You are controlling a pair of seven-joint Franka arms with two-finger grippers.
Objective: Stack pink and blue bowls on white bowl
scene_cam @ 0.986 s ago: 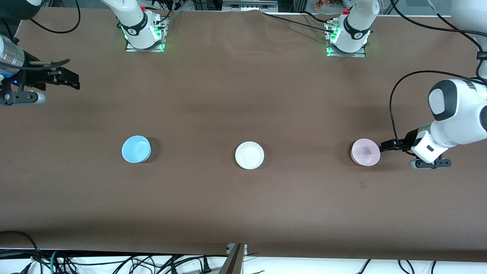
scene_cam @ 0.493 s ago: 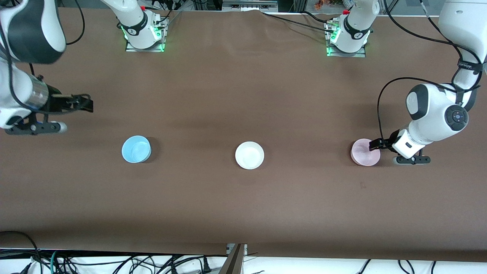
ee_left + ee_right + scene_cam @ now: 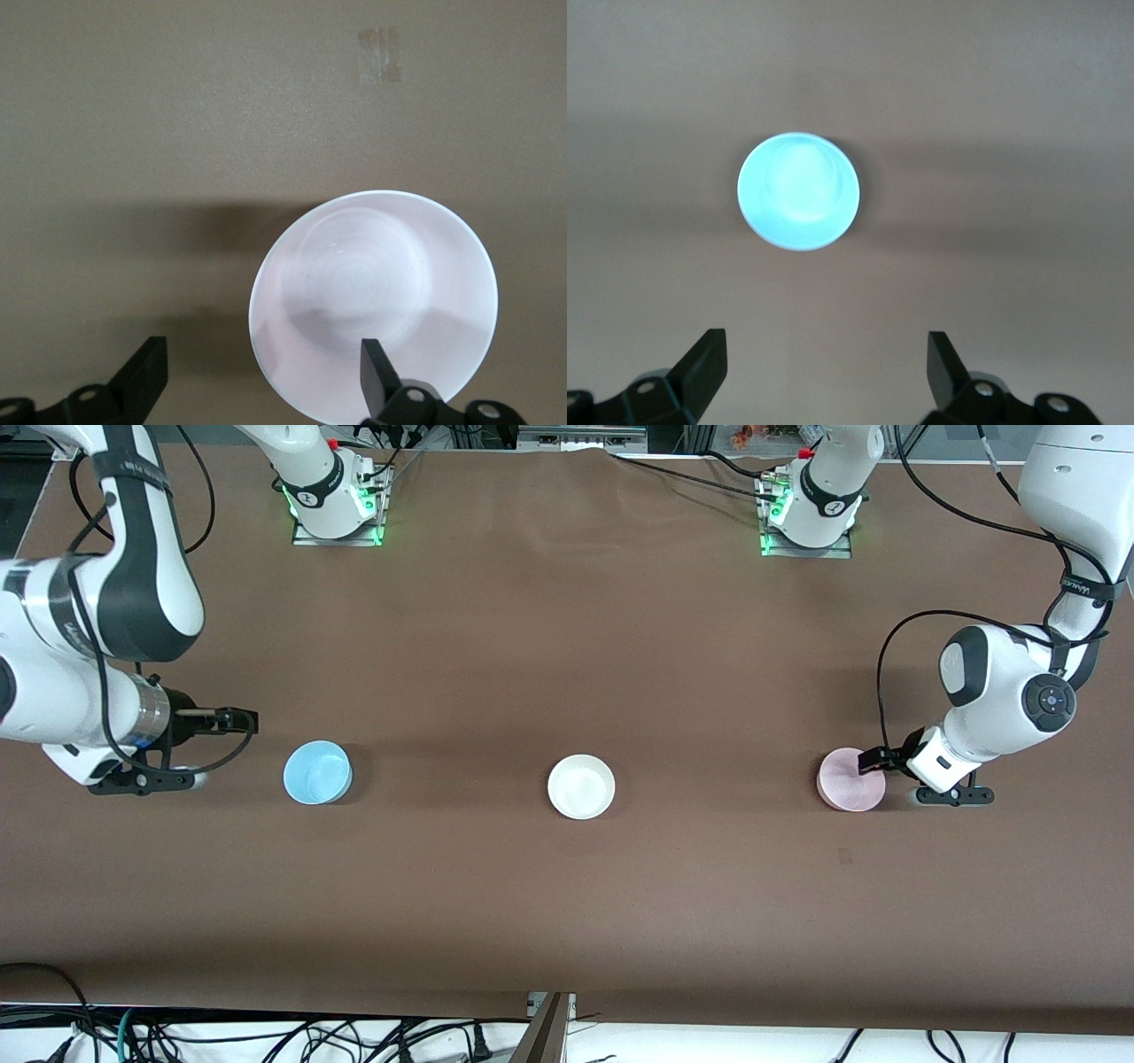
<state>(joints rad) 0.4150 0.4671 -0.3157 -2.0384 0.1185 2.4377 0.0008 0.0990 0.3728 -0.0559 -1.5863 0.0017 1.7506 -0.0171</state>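
Observation:
Three small bowls stand in a row on the brown table: the blue bowl [image 3: 317, 772] toward the right arm's end, the white bowl [image 3: 581, 786] in the middle, the pink bowl [image 3: 849, 781] toward the left arm's end. My left gripper [image 3: 870, 763] is low at the pink bowl [image 3: 372, 292] and open [image 3: 263, 382]. One finger [image 3: 376, 381] is over the bowl's inside and the other is outside, so they straddle the rim. My right gripper [image 3: 248, 722] hangs open [image 3: 824, 365] a short way from the blue bowl [image 3: 799, 190], with nothing between its fingers.
Both arm bases [image 3: 332, 509] [image 3: 811, 514] stand at the table's edge farthest from the front camera. Cables hang along the edge nearest that camera. A faint tape mark [image 3: 379, 55] lies on the table near the pink bowl.
The right arm swung in from the table's end and came down close to the blue bowl. The left gripper slid onto the pink bowl's rim and stays there.

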